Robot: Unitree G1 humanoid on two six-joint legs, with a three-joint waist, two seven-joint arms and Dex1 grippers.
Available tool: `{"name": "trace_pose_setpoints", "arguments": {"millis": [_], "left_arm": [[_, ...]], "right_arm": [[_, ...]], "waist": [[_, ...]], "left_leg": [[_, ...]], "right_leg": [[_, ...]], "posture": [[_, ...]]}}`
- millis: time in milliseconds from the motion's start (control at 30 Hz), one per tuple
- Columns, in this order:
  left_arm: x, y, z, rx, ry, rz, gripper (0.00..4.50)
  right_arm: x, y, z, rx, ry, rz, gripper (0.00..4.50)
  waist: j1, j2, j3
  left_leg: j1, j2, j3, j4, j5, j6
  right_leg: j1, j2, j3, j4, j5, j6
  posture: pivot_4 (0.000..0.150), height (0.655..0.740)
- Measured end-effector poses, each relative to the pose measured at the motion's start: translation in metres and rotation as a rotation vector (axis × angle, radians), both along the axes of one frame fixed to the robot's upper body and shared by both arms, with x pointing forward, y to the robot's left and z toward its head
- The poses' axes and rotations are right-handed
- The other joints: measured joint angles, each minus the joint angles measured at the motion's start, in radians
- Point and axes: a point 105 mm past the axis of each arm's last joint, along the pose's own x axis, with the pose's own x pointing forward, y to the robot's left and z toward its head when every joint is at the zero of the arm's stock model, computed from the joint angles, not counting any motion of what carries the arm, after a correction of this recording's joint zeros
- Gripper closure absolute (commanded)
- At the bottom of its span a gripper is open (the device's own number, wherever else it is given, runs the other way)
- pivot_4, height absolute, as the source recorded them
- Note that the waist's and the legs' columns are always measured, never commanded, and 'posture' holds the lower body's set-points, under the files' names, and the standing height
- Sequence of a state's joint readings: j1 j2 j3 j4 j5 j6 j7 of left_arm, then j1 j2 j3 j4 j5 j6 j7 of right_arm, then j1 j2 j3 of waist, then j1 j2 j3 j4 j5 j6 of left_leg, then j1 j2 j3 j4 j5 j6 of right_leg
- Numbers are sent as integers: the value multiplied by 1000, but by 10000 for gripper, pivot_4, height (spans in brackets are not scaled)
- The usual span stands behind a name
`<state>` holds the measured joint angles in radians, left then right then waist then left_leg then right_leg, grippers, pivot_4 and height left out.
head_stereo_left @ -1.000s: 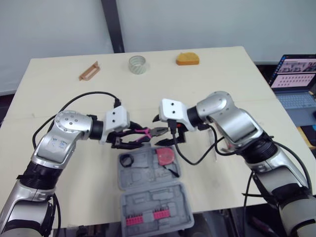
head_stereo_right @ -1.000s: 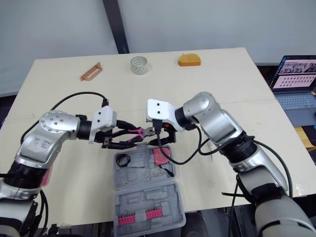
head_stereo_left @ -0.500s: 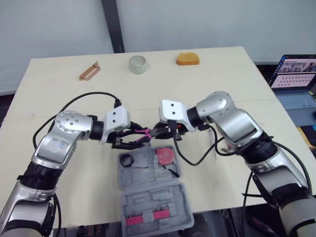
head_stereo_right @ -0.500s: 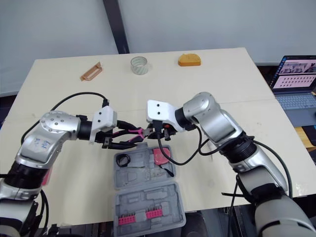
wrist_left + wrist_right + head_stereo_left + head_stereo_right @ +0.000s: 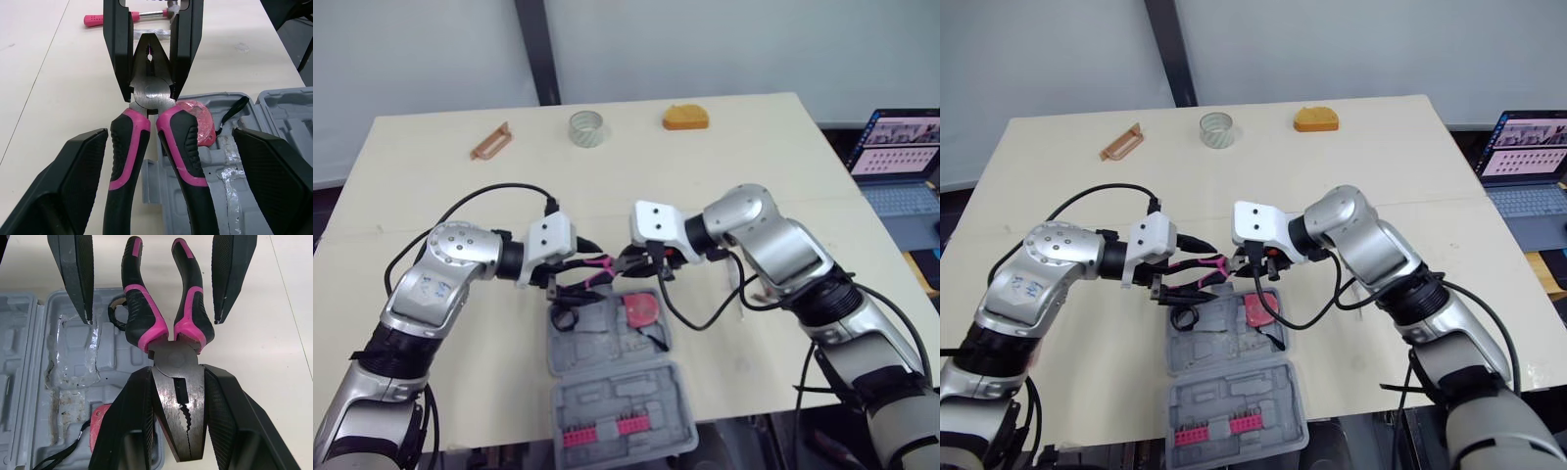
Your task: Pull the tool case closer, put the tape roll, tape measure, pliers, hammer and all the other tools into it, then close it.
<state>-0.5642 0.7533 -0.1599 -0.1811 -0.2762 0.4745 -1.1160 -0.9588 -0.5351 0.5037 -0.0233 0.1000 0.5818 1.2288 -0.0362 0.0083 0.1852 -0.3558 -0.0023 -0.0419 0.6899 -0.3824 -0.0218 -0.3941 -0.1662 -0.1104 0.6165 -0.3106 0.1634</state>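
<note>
- Now right gripper pinches the pink-and-black pliers by their steel head
- left gripper has its fingers spread wide, clear of the handles
- open grey plastic tool case lies below

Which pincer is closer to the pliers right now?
Right. The right pincer clamps the pliers by the metal head; the left pincer is open, its fingers flanking the pink handles without touching.
</note>
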Motion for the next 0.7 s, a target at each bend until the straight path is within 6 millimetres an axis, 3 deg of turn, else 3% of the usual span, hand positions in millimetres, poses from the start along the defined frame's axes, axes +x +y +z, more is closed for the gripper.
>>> {"name": "trace_pose_setpoints", "arguments": {"millis": [133,300,433,567,700], "left_arm": [[-1,2,2,-15,0,4,0],[-12,26,0,-40,13,85,0],[-39,67,-12,-87,57,249,0],[-60,87,-10,-96,31,330,0],[-89,104,-29,-80,82,404,0]], "right_arm": [[-1,0,-1,2,-5,7,35281],[-3,-7,-11,-7,8,-10,35281],[-12,-16,-23,-14,13,-9,35281],[-23,-15,-31,-6,18,21,35281],[-32,-18,-42,-8,32,35,35281]], "waist": [[0,0,0],[-3,0,0],[-15,0,0],[-8,0,0],[0,0,0]], "left_leg": [[0,0,0,0,0,0],[0,0,-1,0,0,0],[1,0,-2,-3,0,0],[1,0,-1,-1,0,0],[1,0,0,-1,0,0]], "right_leg": [[0,0,0,0,0,0],[-1,0,0,2,0,0],[-2,0,1,2,0,0],[0,-1,1,1,0,0],[0,-1,2,0,0,0]], "posture": [[1500,7400],[1500,7400],[1500,7400],[1500,7400],[1500,7400]]}}
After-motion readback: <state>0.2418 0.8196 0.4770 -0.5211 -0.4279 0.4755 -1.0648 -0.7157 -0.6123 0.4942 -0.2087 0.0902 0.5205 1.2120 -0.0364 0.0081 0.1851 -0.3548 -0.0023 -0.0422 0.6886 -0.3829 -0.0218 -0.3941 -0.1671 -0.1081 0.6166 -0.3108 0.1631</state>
